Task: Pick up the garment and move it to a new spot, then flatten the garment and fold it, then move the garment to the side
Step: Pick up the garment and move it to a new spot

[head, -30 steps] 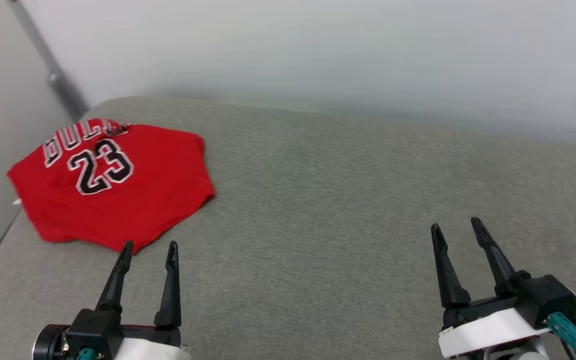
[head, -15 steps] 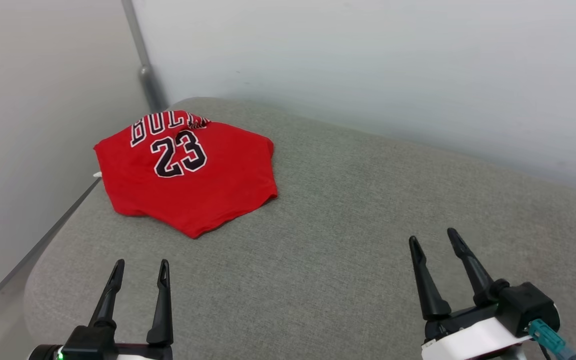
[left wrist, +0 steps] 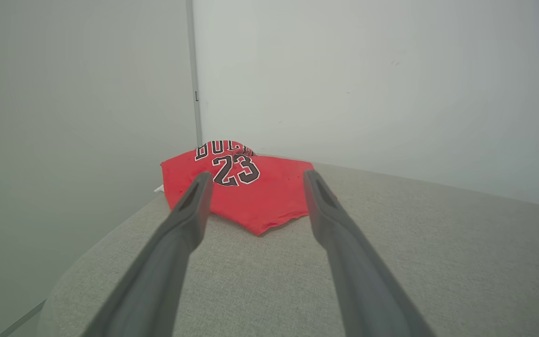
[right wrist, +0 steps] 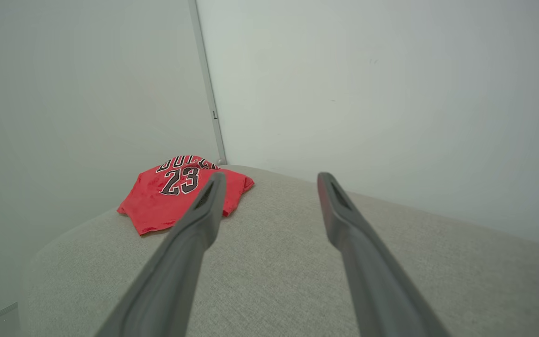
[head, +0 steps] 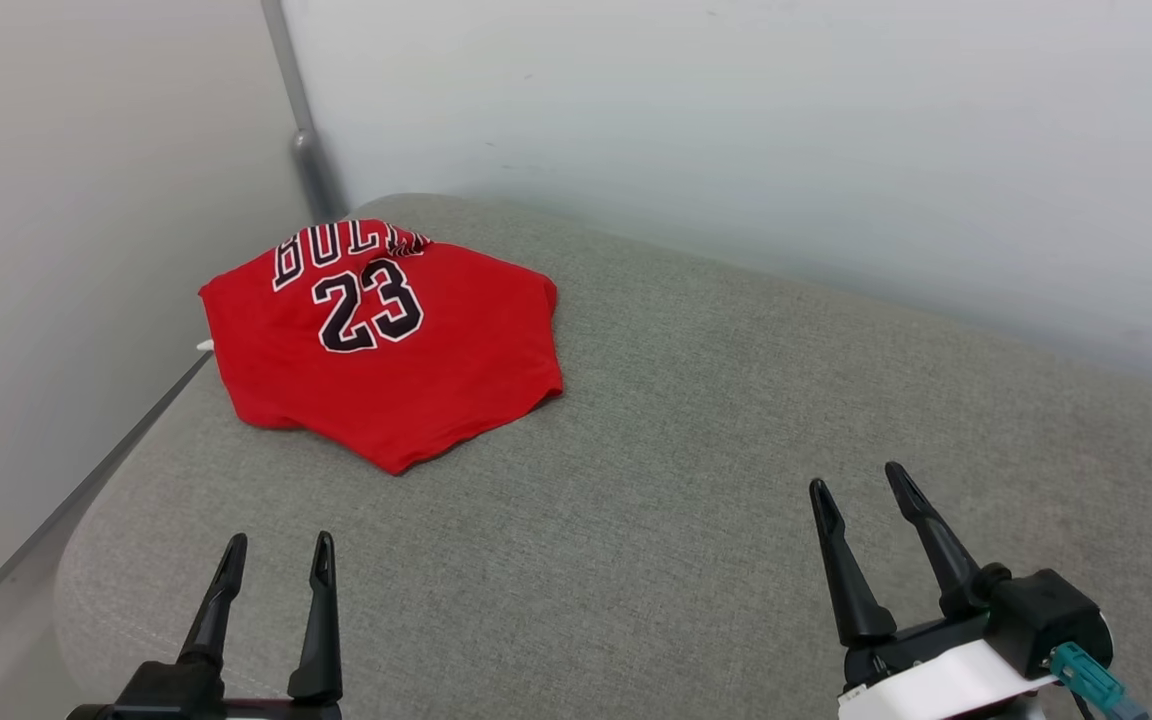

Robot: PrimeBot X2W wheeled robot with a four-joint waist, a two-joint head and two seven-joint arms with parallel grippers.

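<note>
Short of garment [head: 386,350], end effectors [head: 279,545] [head: 856,478] agape

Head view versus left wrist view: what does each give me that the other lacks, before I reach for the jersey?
Head view: the right gripper, open, at lower right, and the left gripper, open, well short of the jersey. Left wrist view: a low look along the left fingers, their tips lined up on the jersey's two sides. Both: the jersey lying free, 23 up, on the grey cushion by the wall corner.

L claw [head: 278,541] low, fingers spread, empty. R claw [head: 855,479] same, tilted slightly left, holding nothing.
</note>
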